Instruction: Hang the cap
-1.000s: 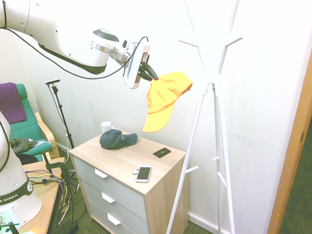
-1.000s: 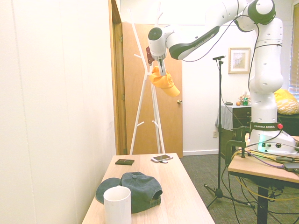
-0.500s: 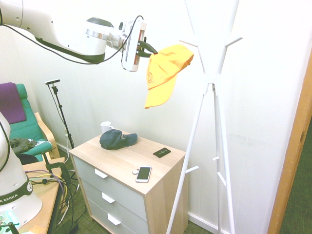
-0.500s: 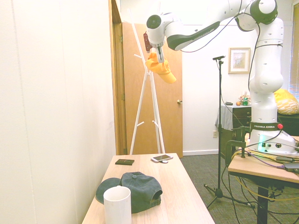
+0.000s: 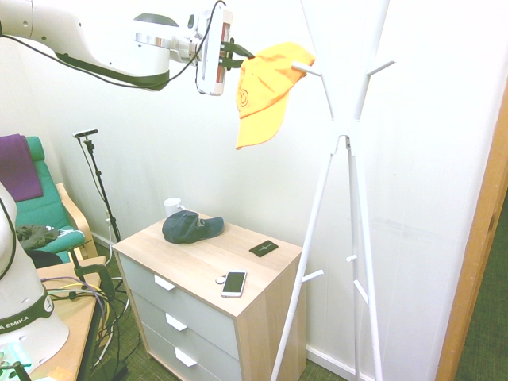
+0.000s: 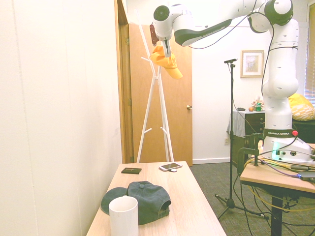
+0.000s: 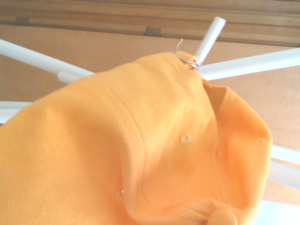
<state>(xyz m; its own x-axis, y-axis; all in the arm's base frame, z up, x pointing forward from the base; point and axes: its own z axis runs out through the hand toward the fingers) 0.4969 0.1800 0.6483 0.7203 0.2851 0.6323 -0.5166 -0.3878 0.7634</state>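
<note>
The yellow-orange cap (image 5: 266, 87) hangs high in the air beside the white coat stand (image 5: 343, 143), brim drooping downward, crown turned toward the stand's upper pegs. The gripper (image 5: 235, 57) pinches the cap at the top of its crown, fingers pressed together on the fabric and pointing roughly level; held this way, the open back of the cap faces the stand. One short upper peg (image 5: 305, 71) meets the cap's far edge. In the wrist view the cap's back strap, with its metal buckle (image 7: 187, 61), sits by the base of a peg whose tip (image 7: 209, 33) sticks out beyond, though whether the peg is through the opening or merely behind it is unclear. Judgement: the cap is not yet let go.

Below, a wooden dresser (image 5: 202, 262) carries a navy cap (image 5: 190, 226), a white mug (image 5: 172, 205) and a smartphone (image 5: 233, 282), all well apart from the action.
</note>
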